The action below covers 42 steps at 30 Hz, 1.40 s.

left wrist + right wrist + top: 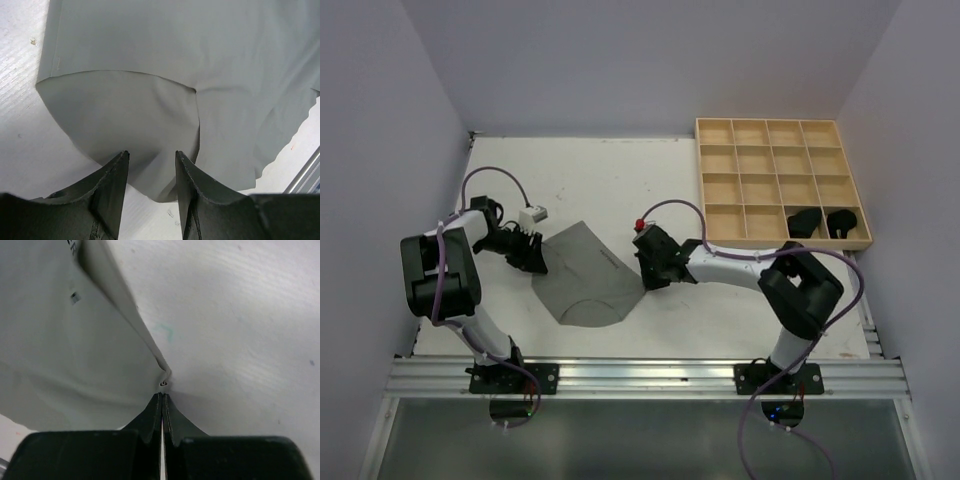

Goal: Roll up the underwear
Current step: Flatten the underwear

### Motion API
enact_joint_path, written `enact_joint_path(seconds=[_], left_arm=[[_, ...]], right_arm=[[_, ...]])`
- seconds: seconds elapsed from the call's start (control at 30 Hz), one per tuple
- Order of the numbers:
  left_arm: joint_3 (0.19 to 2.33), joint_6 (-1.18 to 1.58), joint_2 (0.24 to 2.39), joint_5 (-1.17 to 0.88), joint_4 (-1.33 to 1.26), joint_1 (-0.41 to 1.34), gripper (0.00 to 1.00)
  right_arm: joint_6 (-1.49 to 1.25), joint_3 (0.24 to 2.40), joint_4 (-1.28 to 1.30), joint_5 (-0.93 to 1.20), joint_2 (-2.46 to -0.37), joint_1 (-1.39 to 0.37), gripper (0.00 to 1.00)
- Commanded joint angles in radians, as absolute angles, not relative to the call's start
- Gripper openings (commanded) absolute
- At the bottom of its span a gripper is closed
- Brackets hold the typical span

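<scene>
Far left, low over the white table: left gripper, aimed rightward at the grey briefs. Fingers spread partway in the wrist view, straddling the rounded lower edge of the cloth. Grey fabric visible in the gap between them, lying smooth, no pinch or pucker. Nothing gripped.

Centre: grey briefs spread flat on the table between the two grippers, left edge at the left fingertips, right edge at the right ones. One layer lapped over another, with a curved fold line across the left wrist view. Near corner of the cloth close to the aluminium rail along the table's front.

Just right of the cloth: right gripper, tips on the right-hand edge of the briefs. Fingers pressed flat together, no gap, a small pucker of hem caught at the very tips. From there, a raised ridge of cloth running away across the wrist view. Small label on the fabric beside that ridge.

Far right, back corner: wooden grid tray, well apart from both grippers. Nearest row, two rightmost compartments: one bundle of black briefs, and next to it a second bundle.
</scene>
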<state>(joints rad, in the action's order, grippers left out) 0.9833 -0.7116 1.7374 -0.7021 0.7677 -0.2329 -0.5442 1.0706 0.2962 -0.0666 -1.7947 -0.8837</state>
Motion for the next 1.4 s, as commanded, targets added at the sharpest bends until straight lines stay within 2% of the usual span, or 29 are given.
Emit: enact_joint_path(seconds=[0.0, 0.1, 0.13, 0.23, 0.3, 0.37, 0.53, 0.67, 0.97, 1.2, 1.3, 1.37], left_arm=[[0.969, -0.684, 1.755, -0.684, 0.732, -0.225, 0.46], [0.971, -0.681, 1.761, -0.681, 0.732, -0.224, 0.45], [0.971, -0.681, 1.761, -0.683, 0.733, -0.224, 0.45], [0.982, -0.698, 1.75, -0.718, 0.75, -0.225, 0.47], [0.982, -0.71, 1.718, -0.748, 0.759, -0.225, 0.48], [0.983, -0.698, 1.674, -0.778, 0.743, -0.227, 0.48], [1.005, -0.669, 1.611, -0.799, 0.704, -0.225, 0.51], [1.066, -0.661, 1.675, -0.798, 0.724, -0.222, 0.5], [1.088, -0.585, 1.842, -0.735, 0.638, -0.17, 0.43], [1.282, -0.459, 2.022, -0.709, 0.601, -0.147, 0.33], [1.368, -0.41, 2.059, -0.68, 0.569, -0.149, 0.33], [1.402, -0.413, 2.042, -0.673, 0.555, -0.149, 0.37]], right_arm=[[-0.692, 0.999, 0.308, -0.15, -1.643, -0.891, 0.0], [-0.779, 0.934, 0.308, -0.169, -1.569, -0.897, 0.0], [-0.796, 0.917, 0.31, -0.164, -1.559, -0.897, 0.22], [-0.796, 0.907, 0.33, -0.187, -1.523, -0.9, 0.52], [-0.784, 0.91, 0.339, -0.222, -1.508, -0.902, 0.52], [-0.766, 0.922, 0.348, -0.233, -1.505, -0.9, 0.49], [-0.684, 0.945, 0.21, -0.126, -1.549, -0.902, 0.27], [-0.652, 1.012, 0.201, -0.048, -1.673, -0.916, 0.18], [-0.693, 0.977, 0.104, 0.055, -1.832, -0.928, 0.17], [-0.773, 0.96, -0.018, 0.149, -1.833, -0.988, 0.22], [-0.784, 0.969, -0.032, 0.144, -1.775, -0.997, 0.24], [-0.779, 0.98, -0.005, 0.106, -1.735, -0.997, 0.26]])
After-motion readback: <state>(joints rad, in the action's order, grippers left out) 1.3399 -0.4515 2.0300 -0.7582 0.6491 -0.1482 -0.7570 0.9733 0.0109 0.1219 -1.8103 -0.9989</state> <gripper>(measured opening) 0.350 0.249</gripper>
